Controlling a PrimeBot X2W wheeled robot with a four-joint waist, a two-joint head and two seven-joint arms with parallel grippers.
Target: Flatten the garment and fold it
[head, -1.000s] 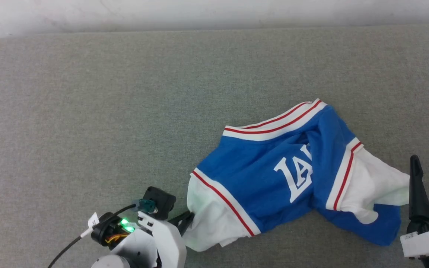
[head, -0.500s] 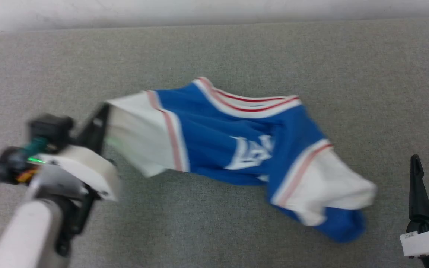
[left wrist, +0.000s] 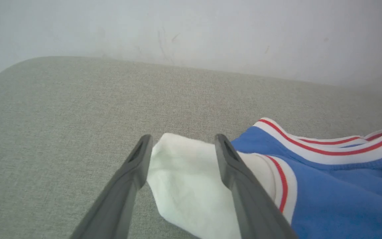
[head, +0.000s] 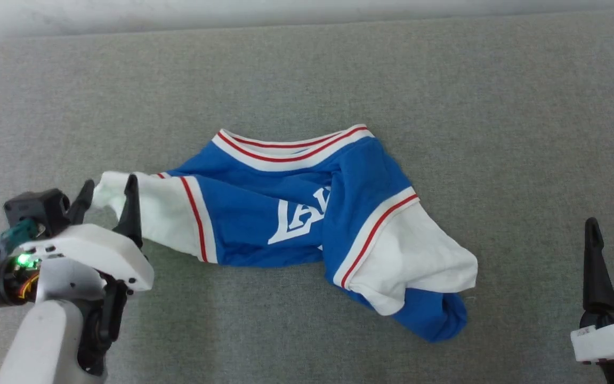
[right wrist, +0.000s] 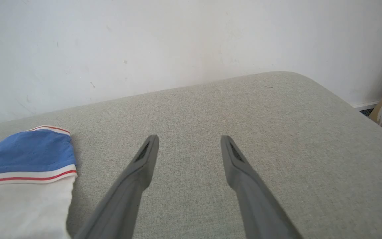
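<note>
Releasing garment [head: 285,213], left end effector [head: 110,182] now spread

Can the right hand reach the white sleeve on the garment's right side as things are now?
Probably yes. The right hand stands open beside the garment, and bare grey surface lies between it and that white sleeve; nothing blocks the way.

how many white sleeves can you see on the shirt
2. One sleeve lies at the left end of the shirt, its tip between the open jaws of the left gripper. The other sleeve lies at the right end, over blue cloth. None seems hidden.
</note>
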